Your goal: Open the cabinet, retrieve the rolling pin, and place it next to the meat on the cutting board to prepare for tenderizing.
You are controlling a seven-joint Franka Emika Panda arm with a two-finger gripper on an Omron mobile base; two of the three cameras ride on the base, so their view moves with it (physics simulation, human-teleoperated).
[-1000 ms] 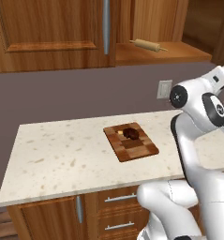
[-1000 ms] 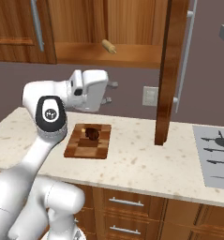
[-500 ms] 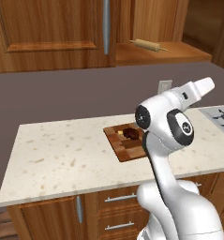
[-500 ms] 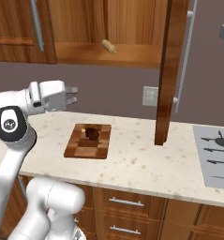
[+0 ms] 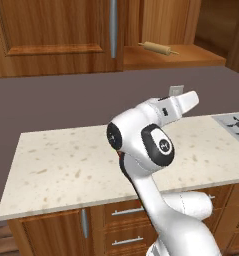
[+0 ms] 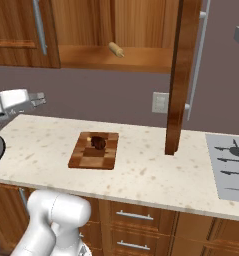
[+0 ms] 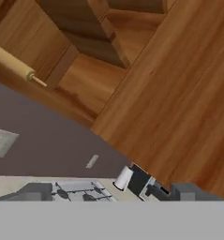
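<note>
1. The hand (image 6: pixel 39 99) hovers at the left, over the table (image 6: pixel 141 170), fingers spread wide and gripping nothing.
2. The cutting board (image 6: pixel 93 150) lies flat mid-table with the meat (image 6: pixel 98 143) at its far end, so I'd guess the nearer part is left free for the pin.
3. The cabinet (image 6: pixel 183 75) door is swung open, and the rolling pin (image 6: pixel 115 49) lies on its bottom shelf, long axis running diagonally along the shelf, well above the board.

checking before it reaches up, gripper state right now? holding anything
gripper: open, holding nothing; it hangs over the counter's left end, apart from the rolling pin on the cabinet shelf.
</note>
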